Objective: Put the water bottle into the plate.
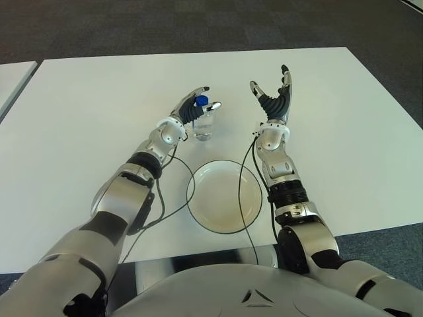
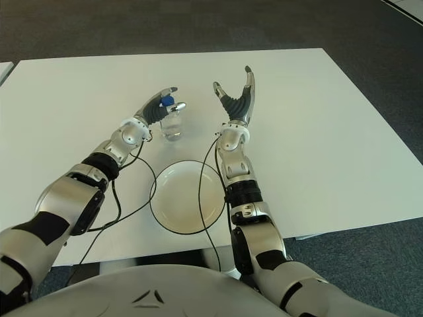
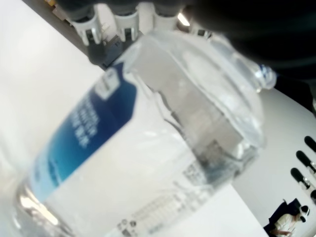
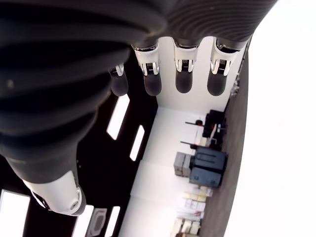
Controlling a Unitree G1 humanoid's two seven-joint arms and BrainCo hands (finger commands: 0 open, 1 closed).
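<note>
A small clear water bottle (image 1: 203,125) with a blue cap and blue label stands upright on the white table (image 1: 99,99), just beyond the plate. My left hand (image 1: 199,100) is open around its upper part, fingers on one side and thumb on the other. The bottle (image 3: 163,138) fills the left wrist view, pressed close to the palm. The round white plate (image 1: 225,198) with a dark rim lies near the table's front edge, holding nothing. My right hand (image 1: 269,79) is raised to the right of the bottle, its fingers (image 4: 182,81) spread and holding nothing.
A black cable (image 1: 246,191) from my right arm hangs across the plate's right side; another (image 1: 175,198) loops from my left arm past its left rim. A second table (image 1: 13,72) shows at far left. Dark carpet (image 1: 198,26) surrounds the table.
</note>
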